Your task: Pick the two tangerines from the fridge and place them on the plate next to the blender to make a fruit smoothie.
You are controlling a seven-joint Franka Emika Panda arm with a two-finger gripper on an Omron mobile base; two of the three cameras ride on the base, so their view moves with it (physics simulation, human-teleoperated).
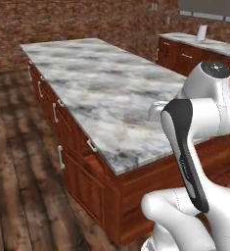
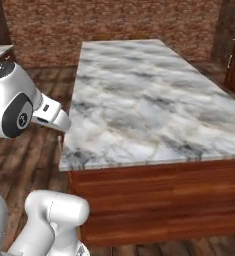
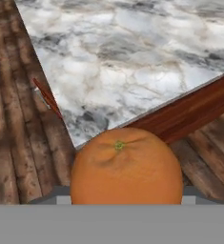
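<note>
Pincer (image 3: 127, 200) holding one small round orange tangerine (image 3: 125, 167), seen in the hand view. Fruit sits at the bottom of that view, stem dimple facing the camera; the finger tips themselves are hidden behind it, so the contact sides cannot be read exactly. Judged closed on the fruit from how it stays centred right in front of the camera.

Tangerine hangs in the air off the near corner of the long grey-veined white marble desk (image 1: 102, 93), over the dark wooden plank floor (image 3: 11, 143). Desk body is reddish-brown wood cabinets (image 1: 82, 176) with pale handles. White robot arm (image 1: 199, 122) folded close beside the desk corner in both base views.

Handling, as judgement: light, round, slightly soft-skinned. Smooth curve means it can roll or squirt out if pinched off-centre; best held across its widest middle, moderate squeeze, no more. Hard squeeze would bruise it. On release it will roll on a flat surface, so set it down low and gently rather than dropping.

Brick wall (image 2: 114, 30) behind. A second cabinet run with a pale top (image 1: 199, 44) at far right of the left base view.
</note>
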